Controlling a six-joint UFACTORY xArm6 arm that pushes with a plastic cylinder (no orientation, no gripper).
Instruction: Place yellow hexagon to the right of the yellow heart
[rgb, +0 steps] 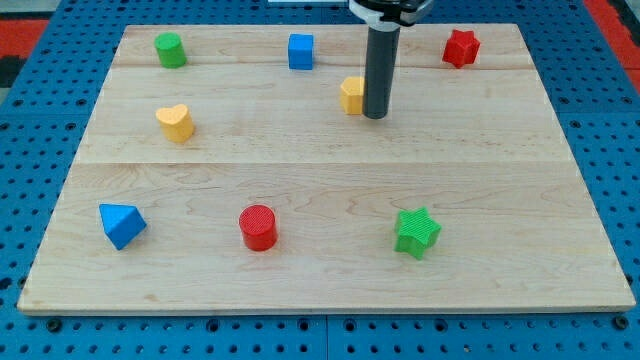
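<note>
The yellow hexagon (351, 94) lies in the upper middle of the wooden board (320, 190), partly hidden by the dark rod. My tip (375, 115) rests on the board right against the hexagon's right side. The yellow heart (175, 122) lies at the view's left, a long way left of the hexagon and slightly lower.
A green cylinder (170, 49) sits at the top left, a blue cube (301, 51) at top middle, a red star (461, 47) at top right. A blue triangular block (122, 224), a red cylinder (258, 227) and a green star (417, 232) lie along the bottom.
</note>
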